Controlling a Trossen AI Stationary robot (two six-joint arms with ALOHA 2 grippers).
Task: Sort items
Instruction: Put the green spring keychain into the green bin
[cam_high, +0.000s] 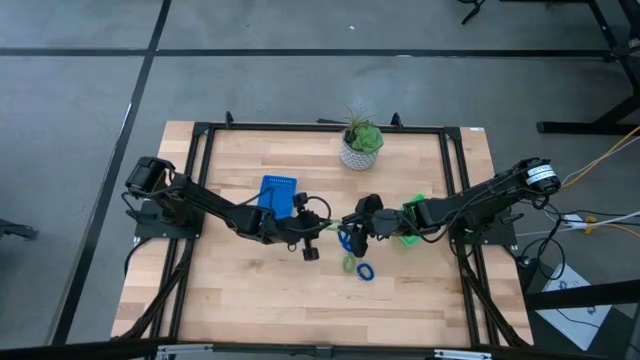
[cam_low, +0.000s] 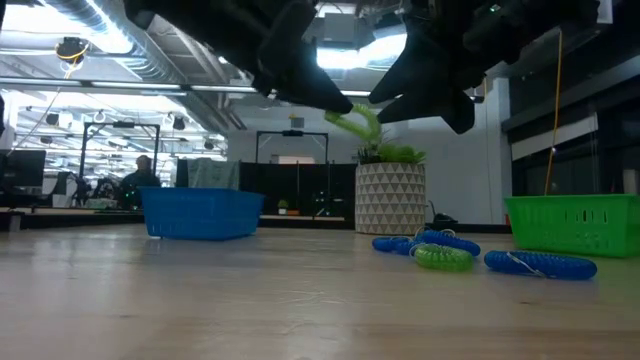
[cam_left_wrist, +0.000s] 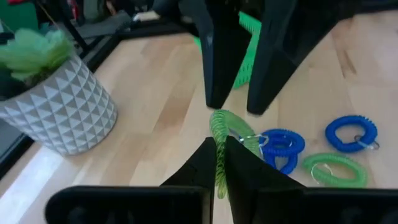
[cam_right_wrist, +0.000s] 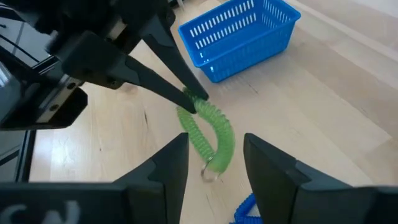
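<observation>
Green coil ring (cam_right_wrist: 208, 134) pinched at its upper end in the closed left claw (cam_left_wrist: 219, 163), hanging in the air above the middle of the surface (cam_high: 250, 300). Right claw (cam_right_wrist: 214, 163) open, fingers straddling the dangling loop without touching it yet: looks like a handover. Best closed squarely on the lower part of the coil, away from the small metal ring at its tip, before any release by the left. Green tray (cam_high: 414, 220) close behind the right claw. Other rings (cam_low: 445, 257), blue and green, lying on the surface below.
</observation>
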